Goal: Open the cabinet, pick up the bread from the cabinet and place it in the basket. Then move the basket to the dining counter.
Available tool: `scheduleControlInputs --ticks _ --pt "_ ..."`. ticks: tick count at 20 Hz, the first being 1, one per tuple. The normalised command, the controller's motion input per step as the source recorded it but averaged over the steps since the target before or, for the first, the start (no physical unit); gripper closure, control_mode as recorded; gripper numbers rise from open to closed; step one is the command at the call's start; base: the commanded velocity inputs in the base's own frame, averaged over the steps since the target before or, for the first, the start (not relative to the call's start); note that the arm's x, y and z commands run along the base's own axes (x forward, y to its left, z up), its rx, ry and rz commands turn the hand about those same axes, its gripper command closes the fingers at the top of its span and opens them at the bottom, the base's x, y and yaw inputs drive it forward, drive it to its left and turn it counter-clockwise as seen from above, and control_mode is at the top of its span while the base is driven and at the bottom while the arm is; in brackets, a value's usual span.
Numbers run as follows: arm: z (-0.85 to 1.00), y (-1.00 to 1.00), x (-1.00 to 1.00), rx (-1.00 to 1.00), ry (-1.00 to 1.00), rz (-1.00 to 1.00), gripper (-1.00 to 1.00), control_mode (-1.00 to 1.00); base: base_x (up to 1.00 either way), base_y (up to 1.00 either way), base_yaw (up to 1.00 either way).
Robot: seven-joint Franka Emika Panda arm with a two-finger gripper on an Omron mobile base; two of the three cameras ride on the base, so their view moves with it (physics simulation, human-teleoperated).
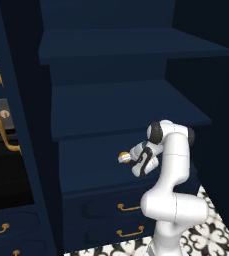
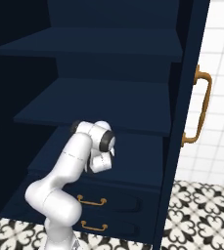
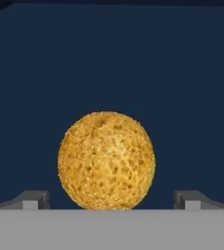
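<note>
Bread pickup step, cabinet (image 1: 111, 100) doors already open. Jaws (image 3: 111, 200) spread wide, holding nothing. Bread (image 3: 106, 161) on lowest open shelf (image 1: 93, 167), centred between fingertips (image 3: 30, 200) and just ahead, apparently not yet touching. Next, probably: small advance to bracket bun, then close, lift out toward basket.

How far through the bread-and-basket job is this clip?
Done: the cabinet stands open, shelves exposed. In hand: the gripper is open, its fingers either side of the bread on the lowest shelf, not yet closed on it. Left: grasp it, put it in the basket, carry the basket to the dining counter.
</note>
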Motion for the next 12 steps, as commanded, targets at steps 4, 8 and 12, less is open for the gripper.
scheduleControlInputs --ticks 4,8,12 --pt "-0.32 0.02 0.40 0.03 0.00 0.03 -1.00 -1.00 0.00 0.00 0.00" --pt "-0.50 0.05 0.35 0.05 0.00 0.03 -1.00 -1.00 0.00 0.00 0.00" --pt "-0.56 0.00 0.35 0.03 0.00 0.02 -1.00 -1.00 0.00 0.00 0.00"
